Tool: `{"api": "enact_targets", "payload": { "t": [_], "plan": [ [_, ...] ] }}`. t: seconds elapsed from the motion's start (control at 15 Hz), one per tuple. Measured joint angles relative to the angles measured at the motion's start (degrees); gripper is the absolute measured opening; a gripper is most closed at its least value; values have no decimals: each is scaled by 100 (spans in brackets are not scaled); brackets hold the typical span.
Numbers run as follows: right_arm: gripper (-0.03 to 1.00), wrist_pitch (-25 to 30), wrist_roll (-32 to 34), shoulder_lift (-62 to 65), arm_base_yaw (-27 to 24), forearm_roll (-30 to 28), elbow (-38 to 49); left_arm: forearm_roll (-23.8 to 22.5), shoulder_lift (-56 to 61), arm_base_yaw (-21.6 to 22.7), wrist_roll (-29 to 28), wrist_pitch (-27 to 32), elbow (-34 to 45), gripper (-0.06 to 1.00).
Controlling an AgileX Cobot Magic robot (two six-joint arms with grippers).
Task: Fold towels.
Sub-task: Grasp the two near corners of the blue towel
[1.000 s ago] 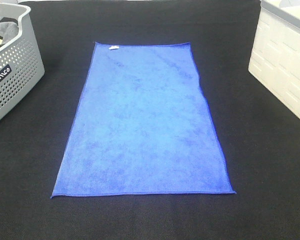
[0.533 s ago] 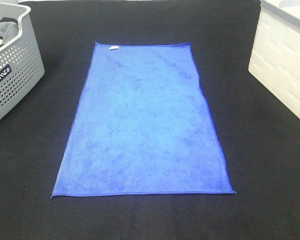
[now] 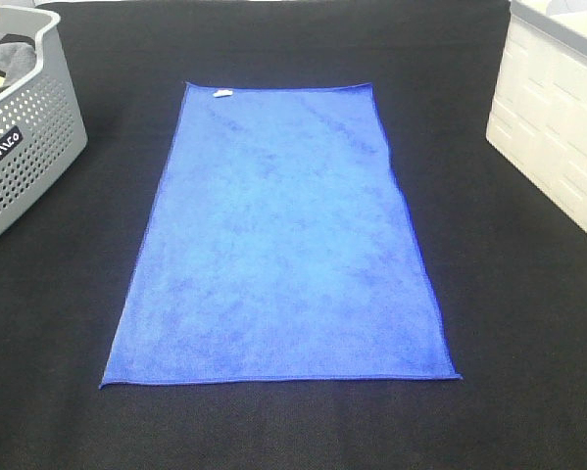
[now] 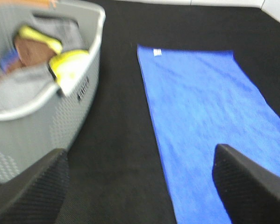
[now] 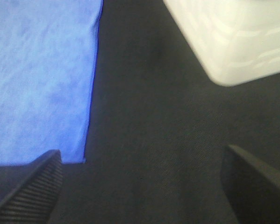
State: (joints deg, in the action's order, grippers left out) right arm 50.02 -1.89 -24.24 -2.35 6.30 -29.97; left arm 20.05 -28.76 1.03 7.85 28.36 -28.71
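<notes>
A royal-blue towel [image 3: 283, 240] lies spread flat on the black table, its small white tag [image 3: 222, 94] at the far edge. It also shows in the left wrist view [image 4: 210, 121] and the right wrist view [image 5: 37, 79]. Neither arm shows in the exterior high view. My left gripper [image 4: 140, 196] is open, hovering above the table between the grey basket and the towel's left edge. My right gripper [image 5: 142, 196] is open, above bare table just right of the towel's near right corner [image 5: 82, 160]. Both hold nothing.
A grey perforated basket [image 3: 28, 147] holding cloths stands at the far left, also in the left wrist view [image 4: 46, 102]. A white crate [image 3: 558, 127] stands at the right edge, also in the right wrist view [image 5: 233, 37]. Black cloth covers the table [image 3: 489, 323].
</notes>
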Motion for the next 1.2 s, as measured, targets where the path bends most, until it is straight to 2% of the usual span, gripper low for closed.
{"api": "enact_targets", "payload": {
  "t": [0.13,0.33,0.47,0.67,0.73,0.8,0.87,0.93,1.0,1.07,1.2],
  "plan": [
    [85,-149,-6,-968,0,315,-6,275,-991,0,-11,0,0,79],
    [85,-665,-195,-2320,0,596,-11,659,-2601,0,-6,-6,0,79],
    [85,-1123,-384,-3111,0,859,-34,1180,-3529,0,401,-23,0,79],
    [85,-1318,-802,-4332,0,1283,-510,2544,-4698,0,1965,-34,6,79],
    [85,-1341,-997,-4899,0,1490,-785,3478,-5139,0,2899,-29,6,79],
    [85,-1352,-1077,-5099,0,1547,-871,3747,-5260,0,3237,-23,6,79],
    [85,-1381,-1289,-5638,0,1793,-1026,4595,-5621,-46,4034,-29,6,79],
    [85,-1398,-1404,-5821,0,1896,-1049,5208,-5913,-172,4710,-34,6,79],
    [84,-1409,-1667,-6131,0,2177,-1071,5632,-6148,-309,5220,-34,0,79],
    [82,-1409,-2252,-6566,0,2699,-1071,6010,-6377,-435,5575,-40,0,79],
    [79,-1421,-3054,-7013,0,3484,-1083,6629,-6801,-544,6079,-40,0,77]
  ]
}}
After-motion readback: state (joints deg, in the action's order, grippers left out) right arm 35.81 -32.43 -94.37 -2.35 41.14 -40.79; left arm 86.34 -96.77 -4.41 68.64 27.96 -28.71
